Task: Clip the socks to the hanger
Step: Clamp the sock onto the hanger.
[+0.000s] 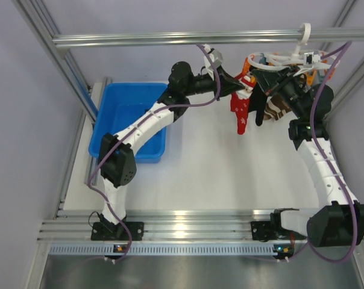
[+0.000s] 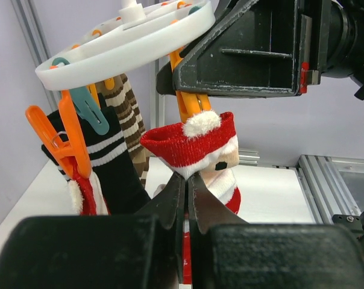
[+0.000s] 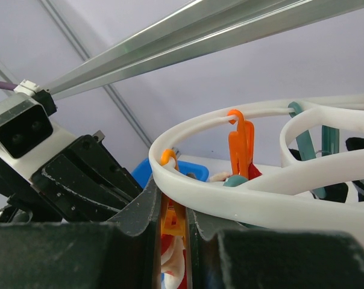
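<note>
From above, the left arm [image 1: 146,123] and right arm [image 1: 320,156] stretch far forward and up, wrists meeting at the hanger [image 1: 272,59] on the bar [image 1: 170,39]. The left tool [image 2: 187,180], pressed together, pinches the sock [image 2: 194,144] by its cuff, just below the peg [image 2: 188,103]. The right tool [image 3: 173,211] squeezes that peg; easing off before the cuff enters would likely leave the sock unclipped, to fall.

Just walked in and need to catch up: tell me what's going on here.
The left gripper pinches a red sock by its cuff and holds it up at the hanger. The right gripper is closed on an orange peg right above that cuff. Some other socks already hang there; whether this one is clipped is unclear.
</note>
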